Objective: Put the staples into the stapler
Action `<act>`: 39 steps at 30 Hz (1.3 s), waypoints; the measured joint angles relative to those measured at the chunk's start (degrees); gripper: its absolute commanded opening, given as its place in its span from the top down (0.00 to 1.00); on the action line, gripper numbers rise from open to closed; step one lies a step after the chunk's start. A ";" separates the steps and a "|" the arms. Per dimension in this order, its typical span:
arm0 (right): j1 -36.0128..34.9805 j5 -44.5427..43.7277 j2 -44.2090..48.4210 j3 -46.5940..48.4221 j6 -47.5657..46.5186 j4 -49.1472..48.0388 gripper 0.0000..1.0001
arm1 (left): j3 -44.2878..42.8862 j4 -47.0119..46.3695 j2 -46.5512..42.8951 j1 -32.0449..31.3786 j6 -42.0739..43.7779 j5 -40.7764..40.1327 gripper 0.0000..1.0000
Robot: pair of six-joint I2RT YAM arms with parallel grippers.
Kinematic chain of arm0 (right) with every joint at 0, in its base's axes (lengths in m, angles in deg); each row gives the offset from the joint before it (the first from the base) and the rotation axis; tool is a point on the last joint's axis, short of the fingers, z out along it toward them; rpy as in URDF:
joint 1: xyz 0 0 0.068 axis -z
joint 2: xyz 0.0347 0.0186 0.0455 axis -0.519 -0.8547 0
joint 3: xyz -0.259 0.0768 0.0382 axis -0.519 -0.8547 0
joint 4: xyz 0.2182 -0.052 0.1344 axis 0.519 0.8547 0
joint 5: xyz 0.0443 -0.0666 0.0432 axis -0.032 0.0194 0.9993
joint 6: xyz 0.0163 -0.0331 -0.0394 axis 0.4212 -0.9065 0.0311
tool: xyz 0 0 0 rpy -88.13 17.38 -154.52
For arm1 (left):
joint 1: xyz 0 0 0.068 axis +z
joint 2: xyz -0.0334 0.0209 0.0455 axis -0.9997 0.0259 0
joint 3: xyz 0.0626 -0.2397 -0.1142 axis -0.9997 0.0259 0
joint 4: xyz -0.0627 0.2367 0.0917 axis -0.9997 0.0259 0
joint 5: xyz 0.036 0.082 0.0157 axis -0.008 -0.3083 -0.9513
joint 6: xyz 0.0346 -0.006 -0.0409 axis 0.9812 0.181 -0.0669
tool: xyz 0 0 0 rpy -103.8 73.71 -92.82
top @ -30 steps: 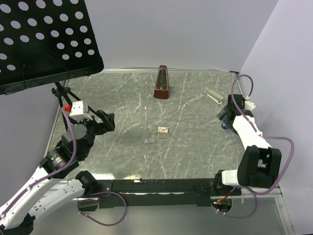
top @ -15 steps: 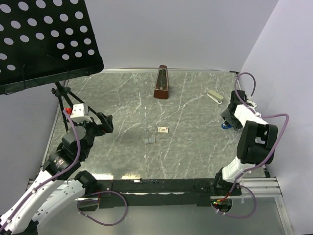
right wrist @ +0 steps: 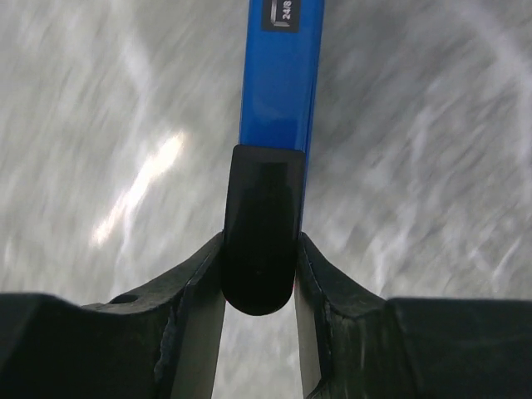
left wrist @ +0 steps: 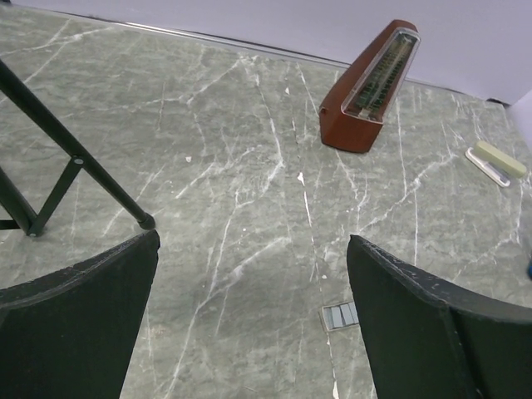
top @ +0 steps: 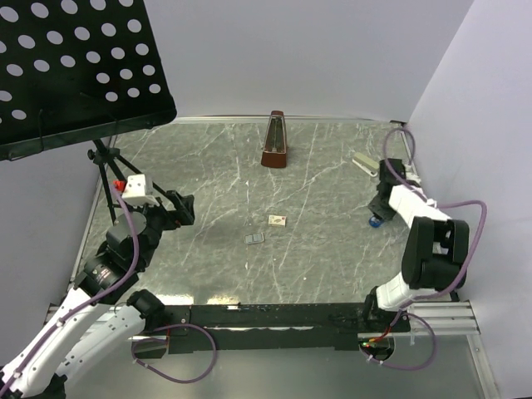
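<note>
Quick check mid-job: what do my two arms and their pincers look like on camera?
The left arm and right arm are white shells with chunky black joints. A loose purple cable runs along each. The left pincer has broad matt black fingers; the right pincer is black with grey inner faces.

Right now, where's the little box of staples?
Top view: the staples box lies flat mid-table, just beyond and right of the small grey staples, in front of the metronome.
</note>
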 measured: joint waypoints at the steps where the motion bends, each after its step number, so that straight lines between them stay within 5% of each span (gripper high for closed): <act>1: -1.49 0.35 1.20 -0.61 -0.26 0.33 0.98 | 0.00 -0.11 0.13 0.00 0.07 0.33 0.01; 16: -40.26 5.42 17.77 -7.52 -10.54 -1.38 0.98 | 1.84 -1.62 0.44 0.31 2.73 5.73 0.01; 24: -54.64 10.82 25.16 -11.87 -20.41 -8.26 0.98 | 2.78 -3.06 -0.07 0.63 5.05 11.08 0.00; 36: -71.01 26.75 8.96 -10.29 -34.67 -17.64 0.95 | 5.46 -5.49 -2.93 0.92 9.92 15.56 0.01; 39: -72.06 27.76 4.50 -9.16 -36.96 -20.61 0.85 | 5.62 -5.70 -2.93 0.96 10.86 16.26 0.00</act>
